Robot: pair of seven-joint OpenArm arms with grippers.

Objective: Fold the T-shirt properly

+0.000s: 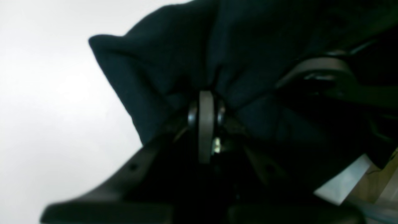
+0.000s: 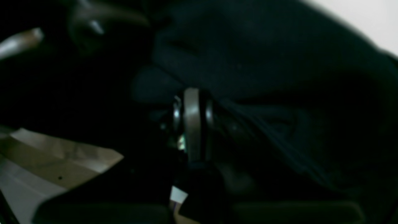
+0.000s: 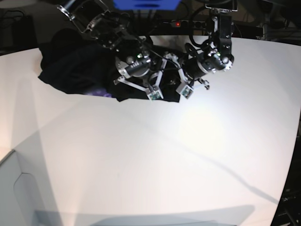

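Note:
The black T-shirt lies bunched at the far left of the white table, with a purplish patch showing at its near edge. Both arms meet close together over its right end. In the left wrist view my left gripper is shut on a pinched fold of the T-shirt, which hangs gathered around the fingertips. In the right wrist view my right gripper is likewise shut on the dark fabric. In the base view the fabric and the arm bodies hide the fingertips of both.
A power strip with a red light and cables run along the table's far edge, beside a blue object. A white box stands at the near left corner. The other arm's grey part sits close by.

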